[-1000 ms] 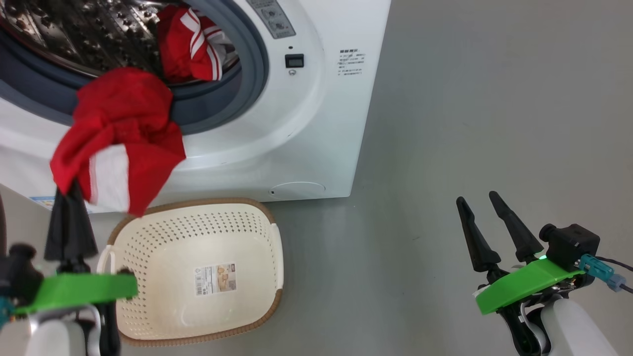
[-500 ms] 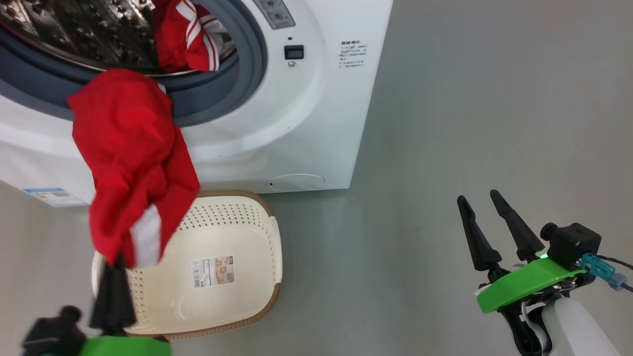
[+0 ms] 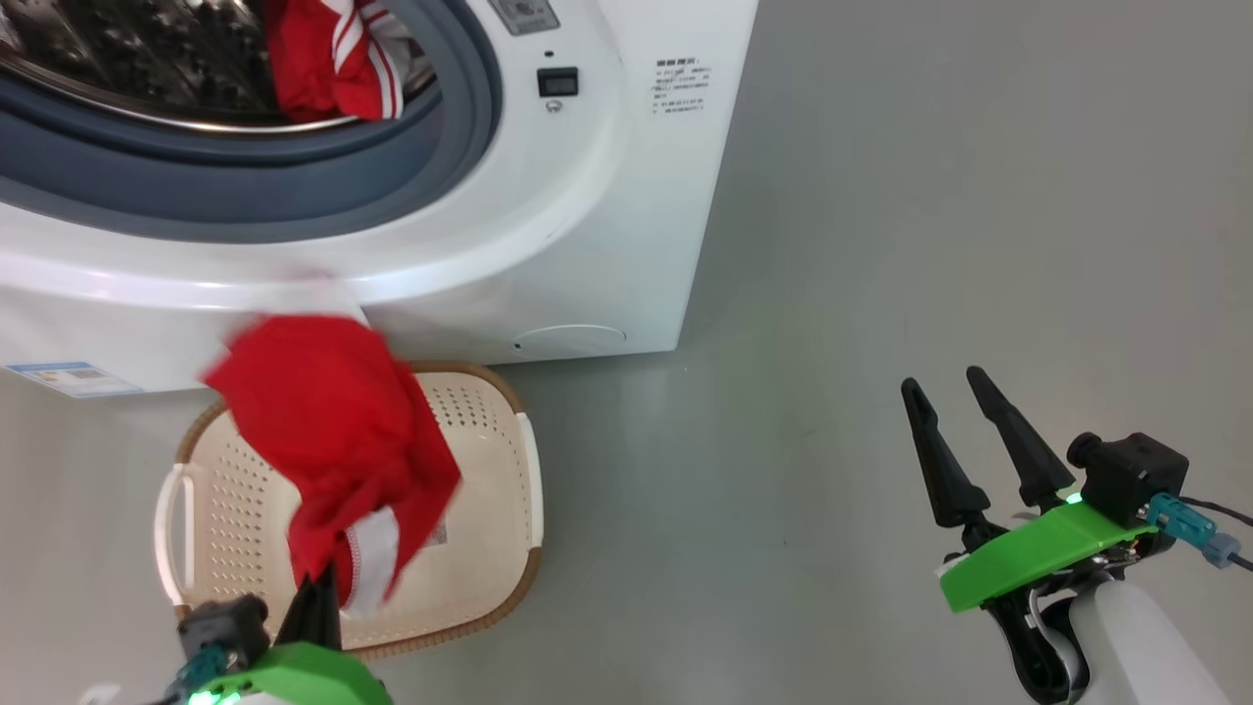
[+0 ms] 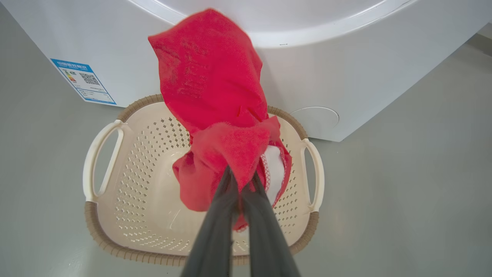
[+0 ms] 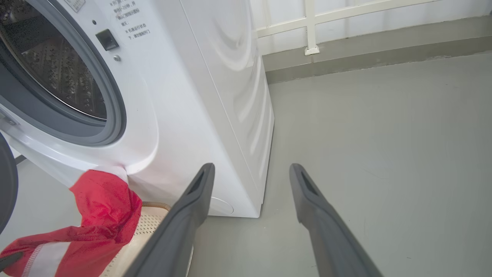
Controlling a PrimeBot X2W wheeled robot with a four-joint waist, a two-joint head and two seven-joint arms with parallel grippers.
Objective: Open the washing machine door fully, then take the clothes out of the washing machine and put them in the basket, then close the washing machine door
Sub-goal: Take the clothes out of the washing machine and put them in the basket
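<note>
My left gripper (image 3: 318, 592) (image 4: 240, 175) is shut on a red garment (image 3: 338, 441) (image 4: 215, 100) with a white panel, holding it above the cream basket (image 3: 210, 509) (image 4: 127, 184) on the floor. The same garment (image 5: 96, 215) hangs over the basket's edge in the right wrist view. More red striped clothes (image 3: 328, 59) lie in the drum of the white washing machine (image 3: 607, 215) (image 5: 200, 96), whose opening stands uncovered. A dark curved edge, probably the door (image 5: 5, 184), shows at the far left of the right wrist view. Over bare floor to the right, my right gripper (image 3: 945, 392) (image 5: 250, 169) stays open and holds nothing.
Grey floor (image 3: 930, 196) spreads to the right of the machine. A white-framed wall base (image 5: 346, 19) runs behind it. A blue label sticker (image 3: 69, 377) (image 4: 84, 80) sits low on the machine's front.
The left gripper has pulled the red garment off the drum's gasket and lowered it over the basket. The head view has shifted a little. The right gripper has not moved.
</note>
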